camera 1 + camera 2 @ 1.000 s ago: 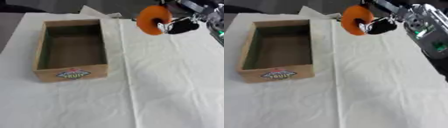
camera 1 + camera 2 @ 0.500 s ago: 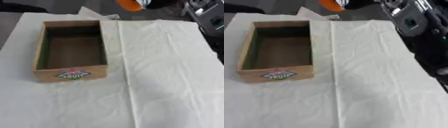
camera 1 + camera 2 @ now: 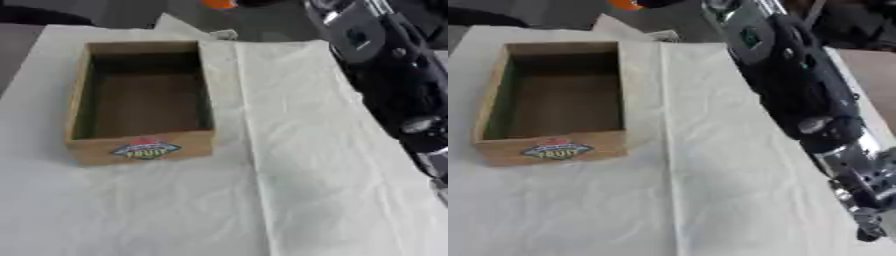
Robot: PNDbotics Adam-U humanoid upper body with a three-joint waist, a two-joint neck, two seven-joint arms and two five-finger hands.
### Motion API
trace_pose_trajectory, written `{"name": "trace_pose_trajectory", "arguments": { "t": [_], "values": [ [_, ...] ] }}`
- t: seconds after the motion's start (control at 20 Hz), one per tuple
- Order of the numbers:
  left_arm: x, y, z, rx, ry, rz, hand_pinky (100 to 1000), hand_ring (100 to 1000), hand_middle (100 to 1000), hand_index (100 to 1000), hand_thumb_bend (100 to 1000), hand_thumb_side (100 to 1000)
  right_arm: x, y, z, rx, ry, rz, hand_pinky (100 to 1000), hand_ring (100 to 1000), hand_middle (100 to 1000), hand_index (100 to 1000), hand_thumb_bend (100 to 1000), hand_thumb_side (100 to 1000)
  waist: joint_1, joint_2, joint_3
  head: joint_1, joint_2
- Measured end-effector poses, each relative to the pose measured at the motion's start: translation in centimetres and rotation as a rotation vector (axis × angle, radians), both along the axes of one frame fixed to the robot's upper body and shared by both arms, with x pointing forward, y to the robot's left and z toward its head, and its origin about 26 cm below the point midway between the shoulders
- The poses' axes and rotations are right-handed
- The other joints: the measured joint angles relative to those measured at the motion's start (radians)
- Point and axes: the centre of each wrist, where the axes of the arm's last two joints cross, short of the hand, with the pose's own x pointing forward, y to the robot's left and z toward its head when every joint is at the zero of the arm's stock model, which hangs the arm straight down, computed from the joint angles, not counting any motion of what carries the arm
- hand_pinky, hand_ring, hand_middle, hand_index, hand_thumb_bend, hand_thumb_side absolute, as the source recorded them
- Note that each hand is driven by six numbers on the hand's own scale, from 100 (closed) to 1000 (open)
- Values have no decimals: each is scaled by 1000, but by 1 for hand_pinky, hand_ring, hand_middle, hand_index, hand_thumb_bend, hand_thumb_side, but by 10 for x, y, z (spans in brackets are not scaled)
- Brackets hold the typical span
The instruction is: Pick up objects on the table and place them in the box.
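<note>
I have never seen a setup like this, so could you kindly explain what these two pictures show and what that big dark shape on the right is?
Both pictures come from the two eyes of one camera in a humanoid robot's head, looking down at its worktable. The big dark shape is the robot's right arm, black with silver joints, reaching away toward the top edge. Its robot hand is out of the picture; only a sliver of an orange object shows there, so I cannot tell how it is held. On the white tablecloth stands an empty wooden box with a fruit label on its front. The left arm is not visible.
</note>
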Motion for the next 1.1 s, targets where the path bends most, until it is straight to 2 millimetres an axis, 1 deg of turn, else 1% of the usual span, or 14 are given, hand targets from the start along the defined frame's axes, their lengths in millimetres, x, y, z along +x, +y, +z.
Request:
{"name": "trace_pose_trajectory", "arguments": {
  "t": [0.2, 0.4, 0.65, 0.8, 1.1],
  "values": [
    [1, -3, 3, -6, -14, -23, 388, 573, 612, 675, 100, 920, 16, 14, -19, -3, -39, -78, 771, 654, 405, 561, 100, 232, 0, 3, 13, -18, -1],
    [2, -4, 5, -15, -23, -40, 389, 572, 612, 675, 100, 918, 32, 25, -44, -12, -44, -156, 774, 659, 405, 564, 100, 225, 0, 6, 22, -31, -6],
    [2, -5, 6, -21, -30, -50, 389, 572, 612, 675, 100, 917, 43, 33, -79, -24, -1, -191, 777, 660, 402, 562, 100, 220, -6, 13, 23, -33, -13],
    [2, -7, 8, -24, -35, -58, 389, 572, 612, 675, 100, 918, 45, 39, -91, -28, 15, -188, 778, 660, 403, 564, 100, 218, -10, 13, 24, -33, -14],
    [3, -8, 9, -29, -34, -66, 389, 572, 612, 676, 100, 917, 44, 47, -103, -36, 43, -160, 781, 662, 403, 565, 100, 216, -12, 13, 26, -32, -14]
  ]
}}
